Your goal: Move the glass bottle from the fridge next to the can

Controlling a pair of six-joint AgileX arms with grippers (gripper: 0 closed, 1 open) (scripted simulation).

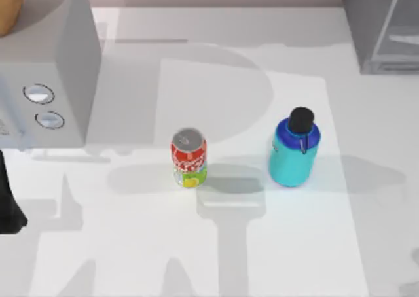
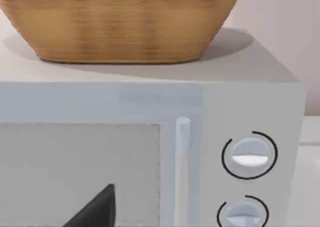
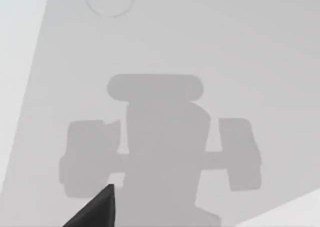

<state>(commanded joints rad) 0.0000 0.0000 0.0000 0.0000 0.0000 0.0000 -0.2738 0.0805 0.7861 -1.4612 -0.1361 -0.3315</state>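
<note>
The glass bottle (image 1: 294, 154), teal with a blue shoulder and black cap, stands upright on the table, to the right of the can. The red can (image 1: 189, 157) stands upright near the table's middle, a clear gap between the two. The grey fridge (image 1: 382, 26) is at the back right corner. Nothing holds the bottle. My left arm (image 1: 8, 202) sits at the left edge, and my left gripper (image 2: 95, 212) faces a light grey box with knobs. My right gripper (image 3: 95, 212) hangs over bare table and casts its shadow (image 3: 160, 147) there.
A light grey box with two round knobs (image 1: 46, 68) stands at the back left, a wicker basket (image 2: 120, 22) on top of it. A patch of light covers the table's middle and front.
</note>
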